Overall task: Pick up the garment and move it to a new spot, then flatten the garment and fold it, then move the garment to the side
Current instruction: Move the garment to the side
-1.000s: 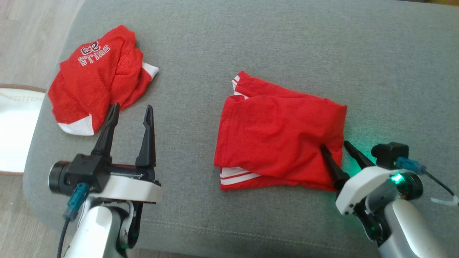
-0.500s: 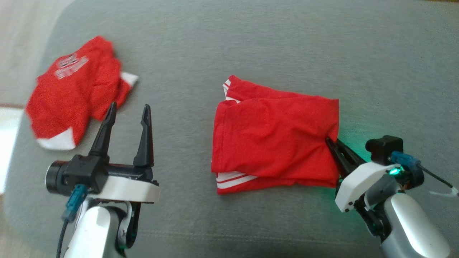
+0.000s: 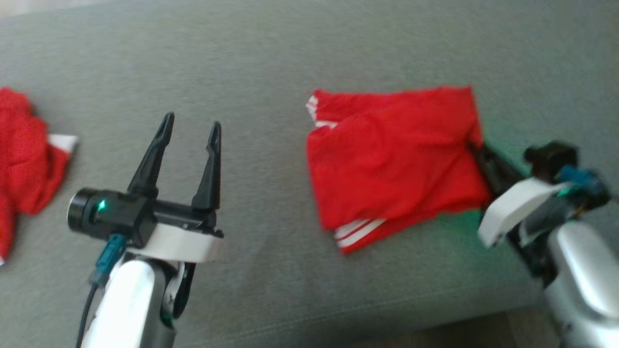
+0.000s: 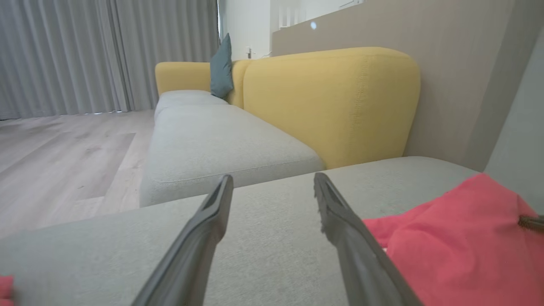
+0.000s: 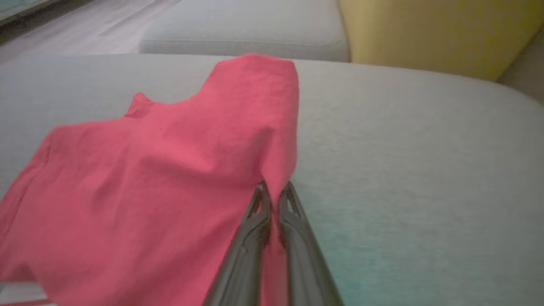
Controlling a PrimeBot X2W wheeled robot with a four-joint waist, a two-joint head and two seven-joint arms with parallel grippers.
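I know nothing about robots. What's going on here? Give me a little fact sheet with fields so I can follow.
Surface: grey cushion
Main item: folded red garment, white stripes at one edge
Right gripper: shut, pinching the garment's right edge
Left gripper: open, holding nothing, over bare cushion
Also there: second red garment, far left, apart from the first
Background: yellow sofa back
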